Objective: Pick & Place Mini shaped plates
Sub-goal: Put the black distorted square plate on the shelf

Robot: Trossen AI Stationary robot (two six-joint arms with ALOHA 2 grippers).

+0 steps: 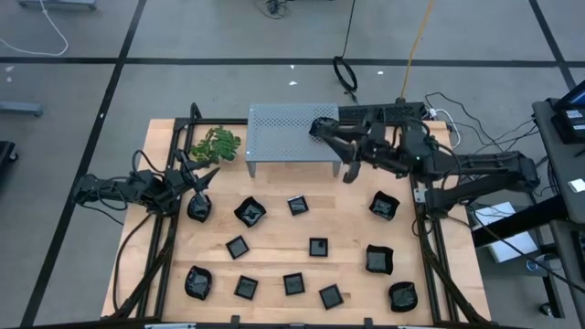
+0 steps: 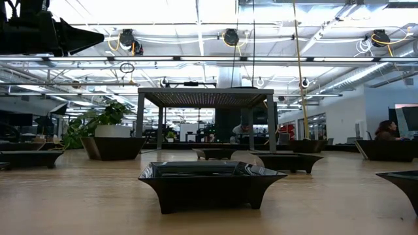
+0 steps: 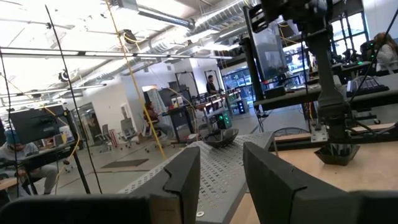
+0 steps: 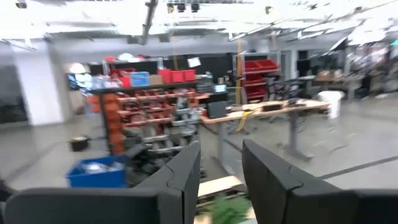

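Observation:
Several glossy black mini plates (image 1: 318, 247) lie scattered on the wooden table, and one (image 2: 209, 184) stands close in the low view. Another plate (image 3: 221, 138) rests by its base on the grey perforated stand (image 1: 291, 135), near its right end. My right gripper (image 1: 316, 128) hovers open over that end of the stand, pointing level toward the table's left; nothing shows between its fingers (image 4: 221, 180). My left gripper (image 1: 208, 174) is open above the table's left side, just beyond a rounded plate (image 1: 199, 208), and faces the stand (image 3: 221, 180).
A green leafy plant stands in a white pot left of the stand at the far edge. Black frame rails (image 1: 428, 247) run along both sides of the table. Plates fill the near half, with bare wood between them. People sit at desks beyond the table.

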